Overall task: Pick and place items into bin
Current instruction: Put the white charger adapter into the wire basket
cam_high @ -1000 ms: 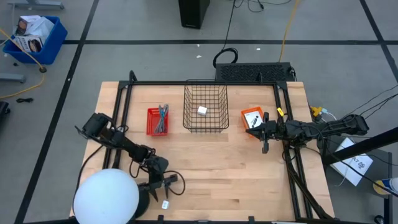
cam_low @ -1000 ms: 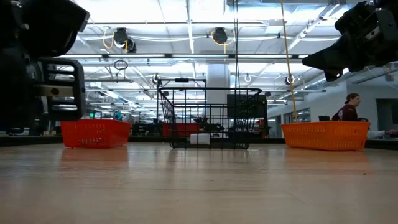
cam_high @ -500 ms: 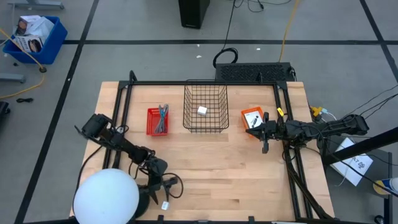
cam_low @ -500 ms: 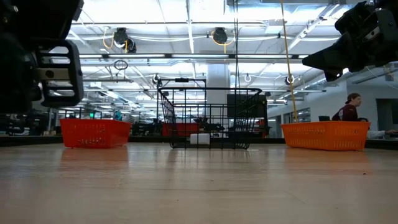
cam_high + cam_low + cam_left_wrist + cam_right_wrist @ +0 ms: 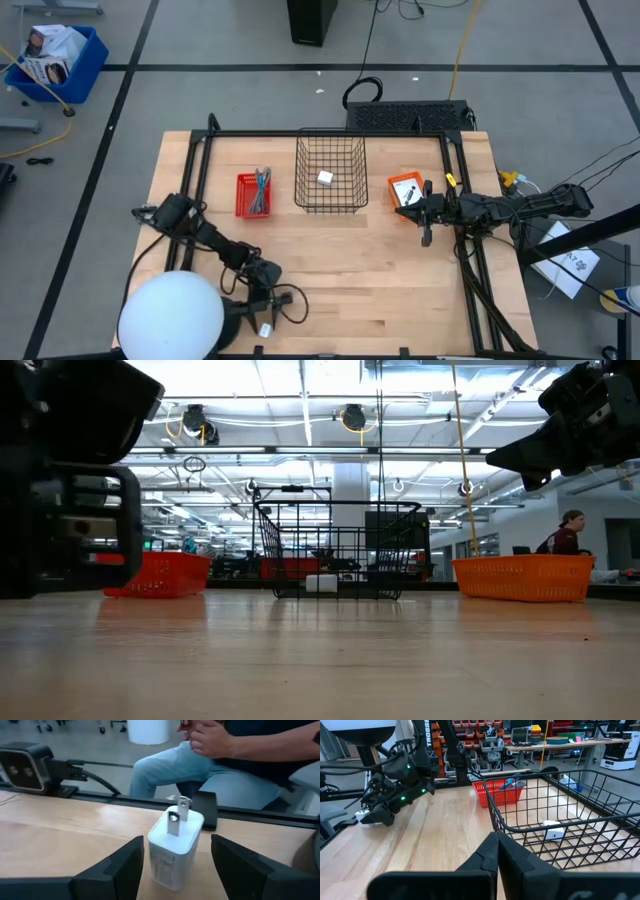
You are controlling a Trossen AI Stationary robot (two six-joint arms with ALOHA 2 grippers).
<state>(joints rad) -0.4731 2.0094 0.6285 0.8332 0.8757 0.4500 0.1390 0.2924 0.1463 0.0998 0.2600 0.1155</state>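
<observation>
- Left pincer (image 5: 174, 870): low over the near edge of the pale wooden desk (image 5: 360, 270), fingers spread wide and clasping nothing. In the left wrist view the two dark fingers (image 5: 117, 867) stand on either side of a small white plug-in charger block with two metal prongs (image 5: 174, 847).
- Charger position: directly ahead of the left pincer and centred in the gap between its fingers; I cannot tell whether either finger touches it. It stands on end on the desk, prongs pointing up. In the high view it shows as a small white block (image 5: 265, 329) just beside the left pincer (image 5: 268, 308).
- Judgement: the fingers straddle the block because this is the line-up for a side grasp. Closing them looks like the next step.
- Black wire basket (image 5: 330, 175): well apart from the left pincer, across the desk at the far middle. It holds one small white block (image 5: 325, 178). I take it as the bin, so the charger faces a long carry.
- Red plastic tray holding slim teal and grey tools (image 5: 253, 194): far from the left pincer, just beside the wire basket.
- Right pincer (image 5: 424, 218): waits at the right side of the desk, fingers pressed together with nothing between them. It hangs just beside an orange plastic tray holding small items (image 5: 405, 190).
- A seated person's legs and hands (image 5: 212, 740) show beyond the desk edge in the left wrist view, clear of the robot.
</observation>
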